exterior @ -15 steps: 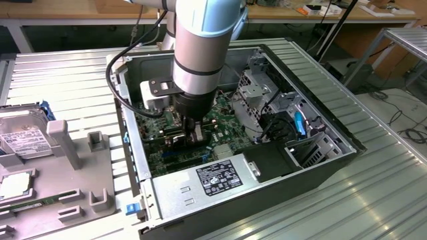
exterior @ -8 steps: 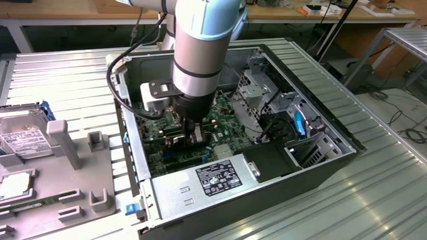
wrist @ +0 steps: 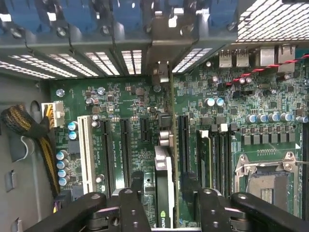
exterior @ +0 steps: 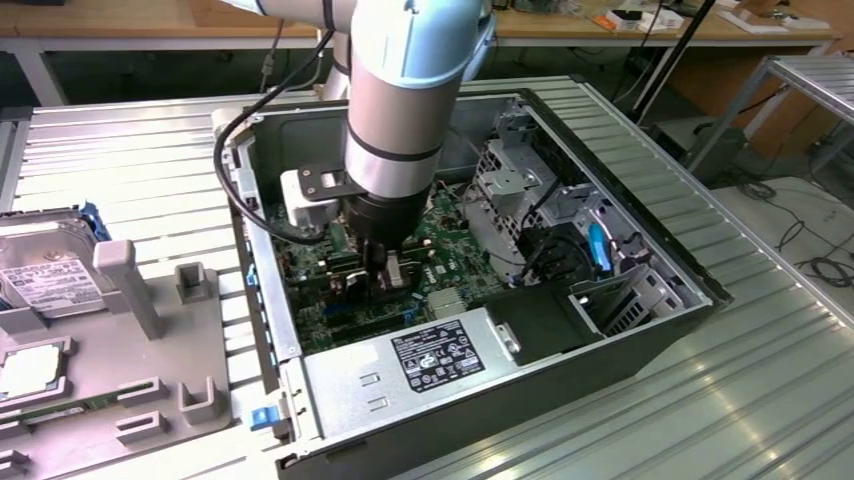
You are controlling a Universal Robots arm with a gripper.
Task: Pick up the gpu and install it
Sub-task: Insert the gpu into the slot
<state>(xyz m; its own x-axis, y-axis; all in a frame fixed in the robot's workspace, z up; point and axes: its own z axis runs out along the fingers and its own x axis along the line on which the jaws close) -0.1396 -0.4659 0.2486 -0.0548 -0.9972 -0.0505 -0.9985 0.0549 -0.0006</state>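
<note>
GPU at motherboard slot, jaws spread

Item: gpu, a thin card seen edge-on in the wrist view, standing upright on the motherboard with its lower edge at a slot. Whether it is fully seated cannot be told. Its long axis runs along the slot, parallel to the neighbouring black slots and the white slot, and points toward the rear wall of the case, where a silver bracket meets the vent grilles.

Gripper: the fingers stand one on each side of the card, released, with a visible gap between each pad and the card's faces. The card lies directly between the jaws, along their centre line; nothing is grasped.

Arm: reaches down into the open case from above, over the motherboard. In the exterior view the gripper sits low over the board, beside the power supply.

Other: cable bundle at the motherboard's edge; processor socket on the far side of the memory slots from the card; hard drive on the fixture outside the case, on the exterior view's left.
</note>
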